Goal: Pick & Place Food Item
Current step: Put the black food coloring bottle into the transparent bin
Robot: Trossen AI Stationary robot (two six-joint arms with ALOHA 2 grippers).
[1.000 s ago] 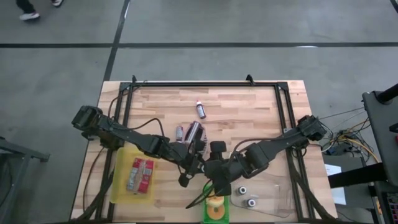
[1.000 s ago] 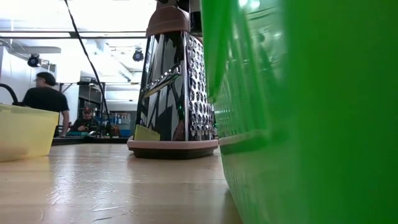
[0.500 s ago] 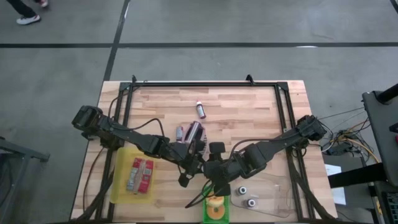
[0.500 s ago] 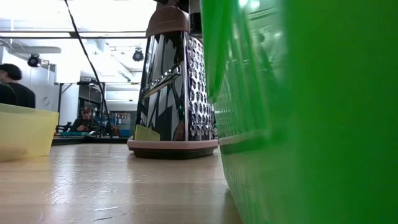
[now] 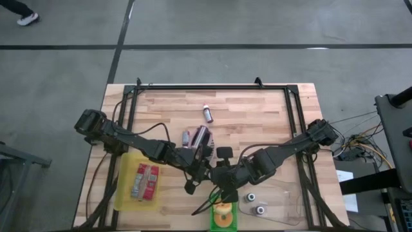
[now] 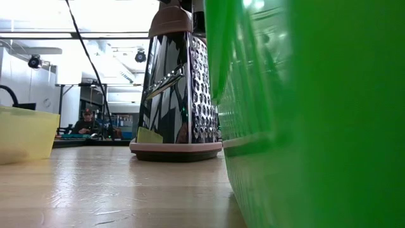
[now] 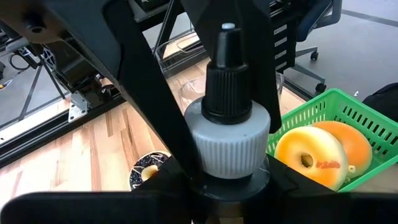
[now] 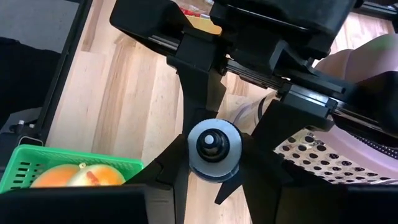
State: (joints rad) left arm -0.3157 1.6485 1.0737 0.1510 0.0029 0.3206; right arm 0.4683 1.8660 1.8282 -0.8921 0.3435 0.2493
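My left gripper (image 5: pixel 199 177) and my right gripper (image 8: pixel 214 167) meet near the front middle of the pale wooden table (image 5: pixel 257 116), both on the same small bottle with a white ribbed cap and black nozzle (image 7: pixel 227 137). My left fingers are narrow and clamped around the bottle's lower part. My right fingers (image 8: pixel 171 171) stand narrow on either side of the white cap and press against it, so both of us hold it upright above the boards. Just beside the bottle, at the table's front edge, sits the green plastic mesh basket (image 7: pixel 367 124) with two orange-yellow ring-shaped doughnuts (image 7: pixel 308 155) lying in it, touching each other. The shiny metal box grater with a pinkish-brown top and base (image 6: pixel 177 95) stands upright just behind my grippers. On my left side lies the shallow yellow tray (image 5: pixel 125 187) holding red packets (image 5: pixel 145 180). A small dark red bottle (image 5: pixel 207 114) lies farther back, well apart from everything else.
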